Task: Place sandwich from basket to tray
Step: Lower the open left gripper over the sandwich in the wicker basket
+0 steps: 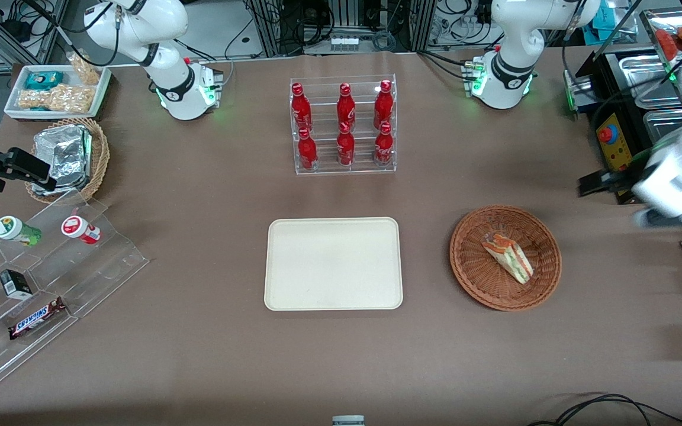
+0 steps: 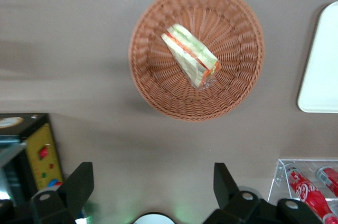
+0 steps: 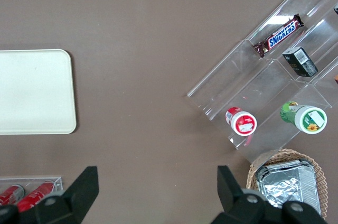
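Wicker basket point(image 1: 505, 257) sits on the brown table point(image 1: 199, 355) beside the cream tray point(image 1: 334, 263), toward the working arm's end, apart from it; the wrapped sandwich point(image 1: 507, 257) lies near the basket's centre, long edge running roughly 10-to-4 o'clock in the front view. Left gripper point(image 2: 153, 189) hangs above bare table at about 2 o'clock from the basket in the front view, fingers point(image 2: 79, 184) spread wide with nothing between them. Tray holds nothing; clear rack of red bottles point(image 1: 344, 125) stands at 12 o'clock from it.
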You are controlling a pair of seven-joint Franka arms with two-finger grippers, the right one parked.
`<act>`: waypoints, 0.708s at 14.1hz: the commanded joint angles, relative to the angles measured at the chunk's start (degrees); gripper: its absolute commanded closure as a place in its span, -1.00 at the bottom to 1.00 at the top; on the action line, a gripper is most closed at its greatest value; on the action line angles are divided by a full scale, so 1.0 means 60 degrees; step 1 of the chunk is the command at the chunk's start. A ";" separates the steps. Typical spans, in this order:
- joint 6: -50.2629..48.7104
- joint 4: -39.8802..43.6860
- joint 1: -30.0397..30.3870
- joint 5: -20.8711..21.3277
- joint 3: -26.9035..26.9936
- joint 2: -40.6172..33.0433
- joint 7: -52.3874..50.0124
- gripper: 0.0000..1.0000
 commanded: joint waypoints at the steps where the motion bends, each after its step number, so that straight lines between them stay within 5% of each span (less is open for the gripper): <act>1: 0.1340 -0.0892 -0.0427 0.0131 0.0023 0.0393 -0.0934 -1.00; 5: 0.4343 -0.2767 -0.0881 0.0117 0.0038 0.0614 -0.3362 -1.00; 10: 0.6177 -0.3430 -0.0927 0.0131 0.0038 0.1022 -0.8018 -1.00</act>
